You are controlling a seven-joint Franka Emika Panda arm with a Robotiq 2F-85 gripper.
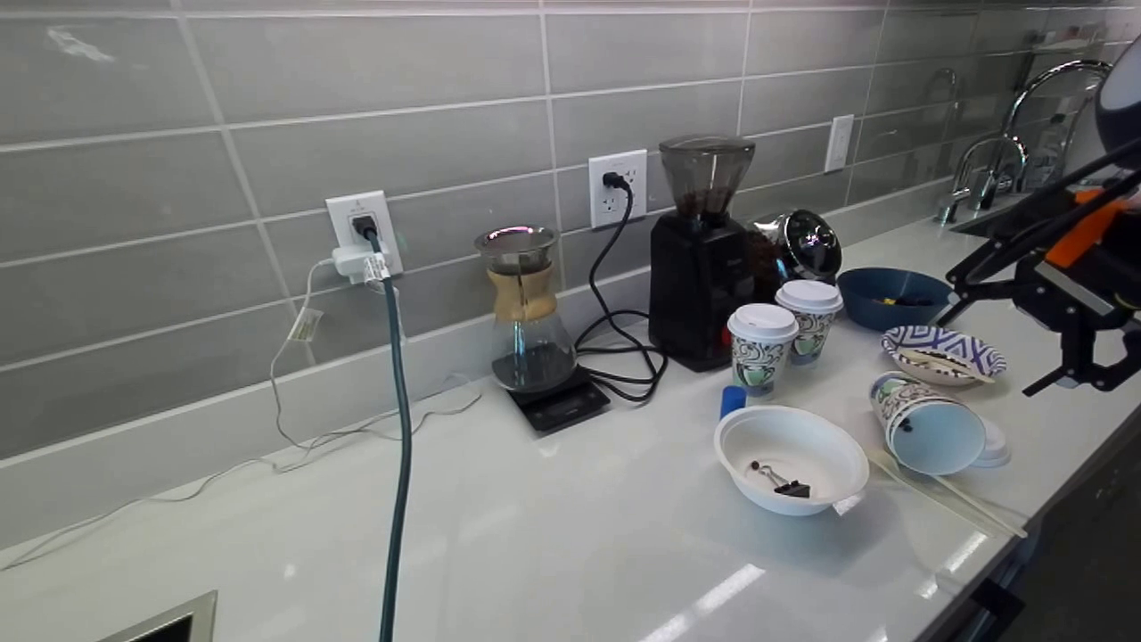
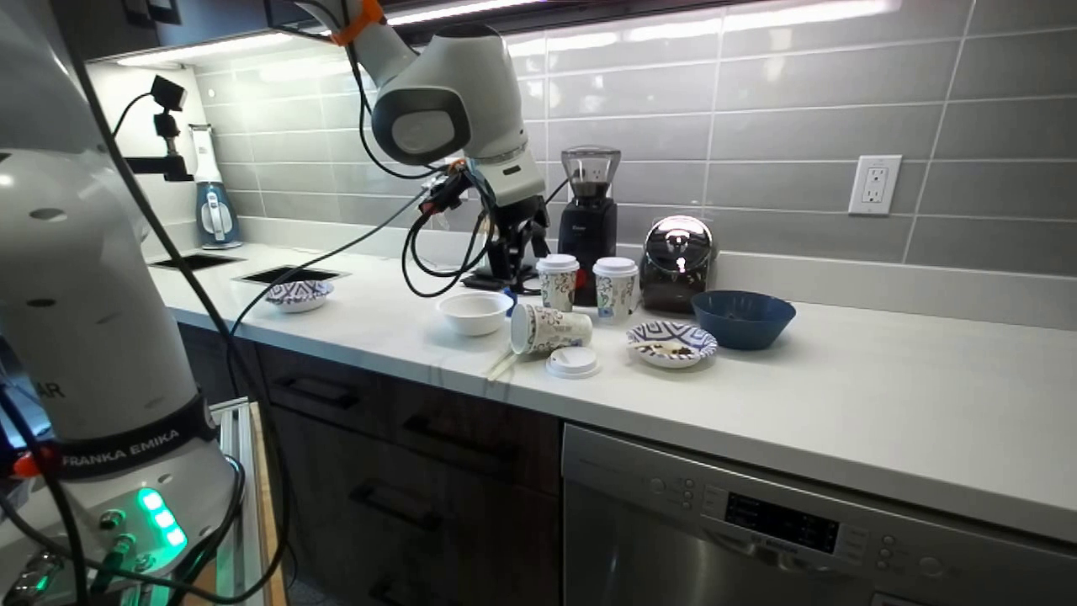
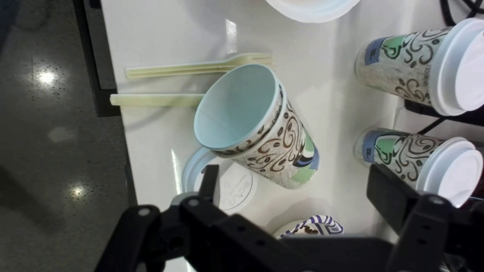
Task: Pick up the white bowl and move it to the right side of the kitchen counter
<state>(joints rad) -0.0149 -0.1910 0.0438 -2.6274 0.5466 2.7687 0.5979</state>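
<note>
The white bowl (image 1: 824, 450) stands upright on the glossy white kitchen counter (image 1: 535, 535), with a binder clip and a small dark bit inside. It also shows in an exterior view (image 2: 474, 318), left of the tipped cup. In the wrist view only the bowl's edge (image 3: 314, 11) shows, at the top. My gripper (image 3: 295, 175) is open, with nothing between its fingers. It is above the counter, over the tipped cup and patterned plate area, apart from the white bowl. The gripper also shows in both exterior views (image 1: 989, 352) (image 2: 522, 268).
Tipped paper cups (image 3: 264, 143), a lid (image 3: 234, 185) and wooden cutlery (image 3: 196, 68) lie near the front edge. Two lidded cups (image 1: 758, 361), a black grinder (image 1: 700, 285), a dark blue bowl (image 2: 740, 324) and a blue-patterned plate (image 2: 673, 358) stand nearby. A coffee carafe (image 1: 526, 339) stands behind.
</note>
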